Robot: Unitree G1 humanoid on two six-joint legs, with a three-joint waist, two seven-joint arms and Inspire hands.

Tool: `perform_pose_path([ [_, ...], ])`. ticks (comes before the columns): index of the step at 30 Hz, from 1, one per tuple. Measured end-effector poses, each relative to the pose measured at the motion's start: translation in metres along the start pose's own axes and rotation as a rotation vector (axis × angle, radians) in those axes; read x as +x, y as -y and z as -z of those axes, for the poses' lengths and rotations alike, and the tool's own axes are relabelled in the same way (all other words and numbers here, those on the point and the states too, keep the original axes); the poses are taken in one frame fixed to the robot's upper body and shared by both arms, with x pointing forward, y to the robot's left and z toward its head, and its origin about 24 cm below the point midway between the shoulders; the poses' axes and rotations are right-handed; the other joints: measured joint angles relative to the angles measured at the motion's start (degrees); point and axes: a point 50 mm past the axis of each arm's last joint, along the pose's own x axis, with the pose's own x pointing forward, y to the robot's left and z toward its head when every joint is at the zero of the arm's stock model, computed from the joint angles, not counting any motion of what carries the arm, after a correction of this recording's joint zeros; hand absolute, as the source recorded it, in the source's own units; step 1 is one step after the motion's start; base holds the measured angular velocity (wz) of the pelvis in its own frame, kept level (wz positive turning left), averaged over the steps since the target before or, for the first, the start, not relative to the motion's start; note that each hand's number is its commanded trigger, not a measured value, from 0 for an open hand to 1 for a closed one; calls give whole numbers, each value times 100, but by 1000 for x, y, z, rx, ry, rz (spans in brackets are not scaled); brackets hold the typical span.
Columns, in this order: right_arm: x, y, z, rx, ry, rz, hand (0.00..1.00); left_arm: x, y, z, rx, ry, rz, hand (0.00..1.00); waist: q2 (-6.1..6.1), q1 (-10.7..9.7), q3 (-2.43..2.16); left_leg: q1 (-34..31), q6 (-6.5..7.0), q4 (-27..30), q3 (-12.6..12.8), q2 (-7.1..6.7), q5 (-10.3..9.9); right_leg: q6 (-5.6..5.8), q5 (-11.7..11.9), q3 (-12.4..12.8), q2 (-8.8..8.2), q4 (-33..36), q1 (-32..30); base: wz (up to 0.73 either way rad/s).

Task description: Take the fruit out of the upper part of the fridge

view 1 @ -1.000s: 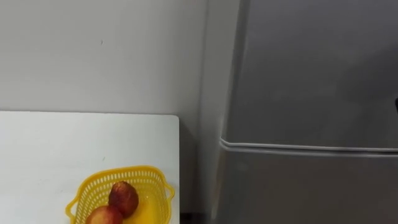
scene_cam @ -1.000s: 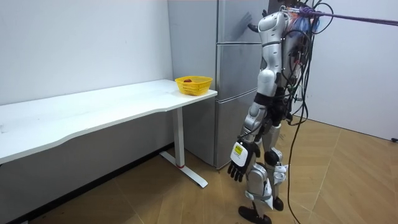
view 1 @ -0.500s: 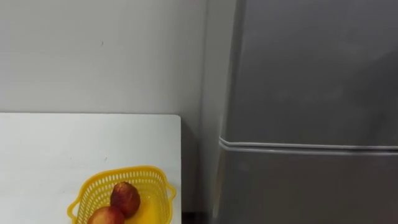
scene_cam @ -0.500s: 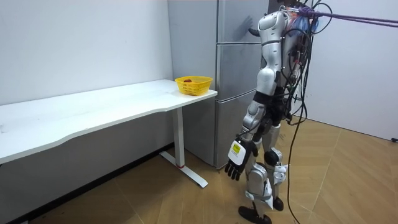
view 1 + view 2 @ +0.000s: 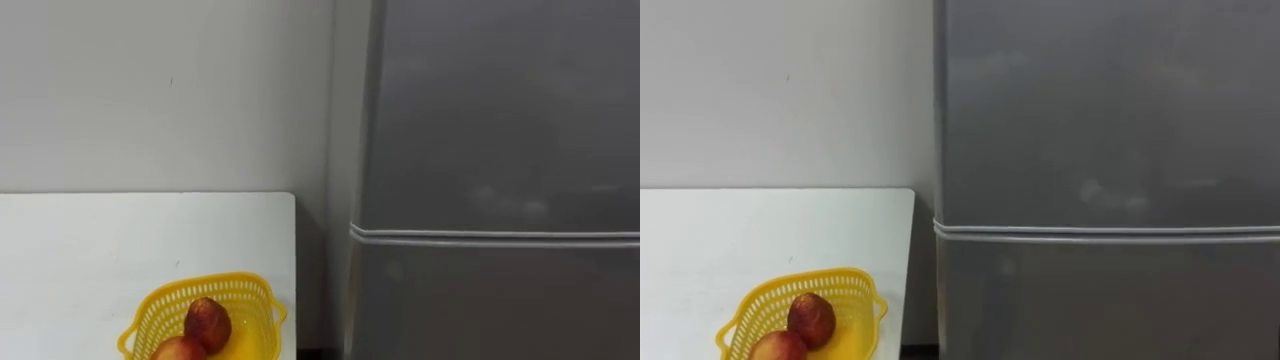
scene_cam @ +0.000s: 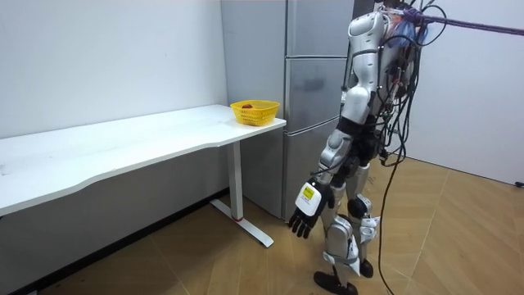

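Grey fridge (image 5: 500, 150) shut, left robot hand (image 6: 303, 215) hanging open, swung slightly forward

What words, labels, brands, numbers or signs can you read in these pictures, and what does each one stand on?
No text can be read in any view.
The tag on the back of the left robot hand: bears print, too small to read.
The fridge, the yellow basket and the table: no words, numbers or signs.
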Motion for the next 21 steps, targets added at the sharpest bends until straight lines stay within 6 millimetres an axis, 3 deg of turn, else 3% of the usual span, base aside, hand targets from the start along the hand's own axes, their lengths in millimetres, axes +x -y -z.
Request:
perform_pose_path([
  [2,-13,-5,29,-58,-135,-57,0,0,1,-2,2,-1,3,0,78,-1,-9,10,2,3,7,-2,1,0,0,23,-3,3,2,-6],
  [4,-29,-8,58,-149,-242,-143,0,0,4,-6,-1,3,11,0,172,-7,13,15,9,3,9,-13,10,5,-8,55,-8,-1,-5,-2],
  [8,-45,-10,93,-264,-382,-261,0,-1,3,-13,7,32,9,0,116,17,12,70,7,10,1,-22,16,16,-43,53,-15,-32,29,4],
  [10,-55,-10,112,-328,-465,-328,0,-1,4,-17,11,39,19,0,84,18,46,96,7,9,-41,-33,16,26,-38,30,-7,-105,93,8],
  [13,-68,-8,132,-404,-557,-411,0,-1,7,-17,12,39,26,0,27,44,55,132,9,-5,-43,-44,13,34,-46,45,-5,-125,126,2],
  [21,-92,0,160,-516,-734,-594,0,-1,8,-16,54,30,46,0,48,185,74,109,7,-9,-41,-48,4,37,-40,42,0,-193,138,-1],
])
